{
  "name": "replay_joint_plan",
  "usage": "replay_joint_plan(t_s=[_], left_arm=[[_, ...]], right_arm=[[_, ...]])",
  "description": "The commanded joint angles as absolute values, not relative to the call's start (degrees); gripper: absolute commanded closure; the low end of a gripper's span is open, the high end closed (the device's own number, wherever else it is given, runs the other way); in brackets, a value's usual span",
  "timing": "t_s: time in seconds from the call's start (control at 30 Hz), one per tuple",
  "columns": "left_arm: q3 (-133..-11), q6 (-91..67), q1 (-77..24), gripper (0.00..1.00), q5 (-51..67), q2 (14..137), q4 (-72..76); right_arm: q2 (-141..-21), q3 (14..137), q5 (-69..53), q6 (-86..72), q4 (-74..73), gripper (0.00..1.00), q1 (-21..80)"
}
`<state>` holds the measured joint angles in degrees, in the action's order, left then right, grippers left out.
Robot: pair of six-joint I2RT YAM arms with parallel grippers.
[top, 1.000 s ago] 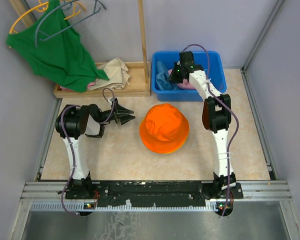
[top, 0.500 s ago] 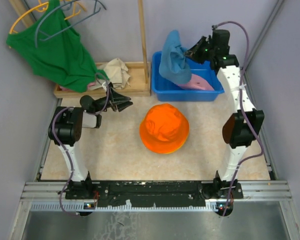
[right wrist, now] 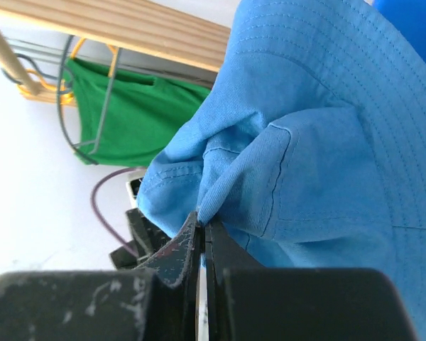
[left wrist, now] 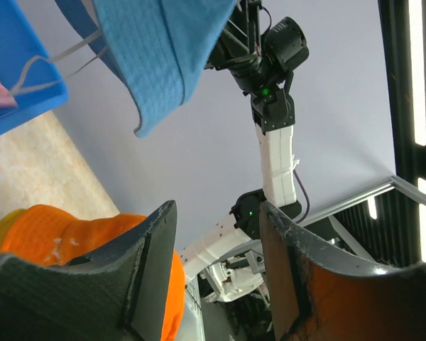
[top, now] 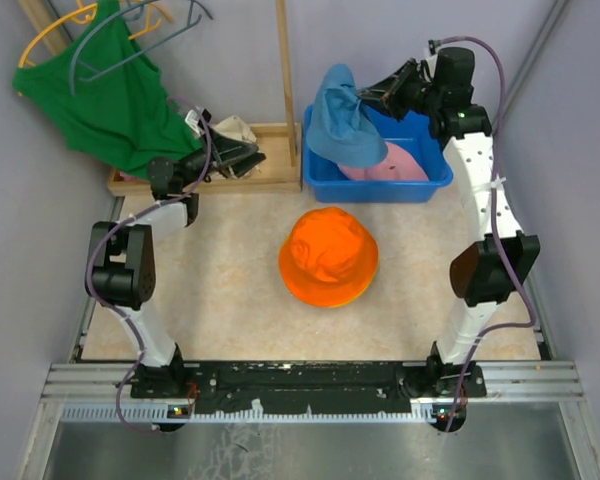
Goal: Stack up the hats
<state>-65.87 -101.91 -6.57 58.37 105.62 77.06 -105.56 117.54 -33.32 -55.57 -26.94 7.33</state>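
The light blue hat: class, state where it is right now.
In the top view the light blue hat hangs at the back, pinched in the right pincer, over the left end of the blue bin, with the pink hat beneath.

White arms (top: 477, 190), black joints (top: 490, 270), purple cables (top: 500, 85), dark fingers (left wrist: 138, 284).

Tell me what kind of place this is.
Probably a robot test cell for handling clothes: left arm and right arm bolted to a rail inside plain walls, a blue hat held over a bin, a green top hanging.
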Motion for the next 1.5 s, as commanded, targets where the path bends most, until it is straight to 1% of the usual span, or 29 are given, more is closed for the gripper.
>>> replay_joint_plan(t_s=[0.0, 0.13, 0.23, 0.43, 0.57, 0.7, 0.93, 1.23, 1.33, 1.47], left_arm=[[-64.78, -101.5, -9.88, 0.43, 52.75, 104.91, 78.55], [-61.97, -100.02, -12.46, 0.42, 50.64, 103.25, 77.95], [-59.53, -99.06, -12.91, 0.42, 50.73, 101.99, 77.31], [-54.87, -101.9, -15.03, 0.41, 48.7, 100.74, 81.88], [-52.91, -106.47, -17.24, 0.41, 46.33, 100.61, 86.83], [-51.02, -109.45, -20.1, 0.4, 44.21, 99.65, 90.04], [-50.2, -106.95, -21.95, 0.38, 43.21, 95.53, 86.89], [-50.65, -106.32, -25.41, 0.39, 41.7, 95.45, 86.81], [-50.33, -105.77, -26.39, 0.42, 41.58, 95.47, 86.46], [-49.64, -104.83, -26.75, 0.55, 41.59, 94.13, 84.85]], right_arm=[[-98.47, 117.29, -38.57, -63.0, -20.08, 1.0, 7.29], [-95.35, 112.96, -39.15, -64.78, -19.02, 1.0, 7.29], [-90.22, 108.35, -39.41, -65.54, -18.32, 1.0, 7.25], [-81.74, 96.55, -39.37, -68.73, -14.34, 1.0, 7.45], [-77.94, 91.69, -38.41, -69.55, -12.98, 1.0, 8.26], [-75.63, 88.94, -36.68, -70.03, -12.31, 1.0, 9.7], [-73.02, 85.16, -34.06, -69.83, -11.94, 1.0, 12.67], [-70.45, 82.63, -32.27, -69.57, -12.4, 1.0, 14.5], [-69.53, 82.03, -31.96, -69.54, -12.53, 1.0, 14.5], [-68.13, 81.67, -31.7, -69.12, -13.54, 1.0, 14.59]])
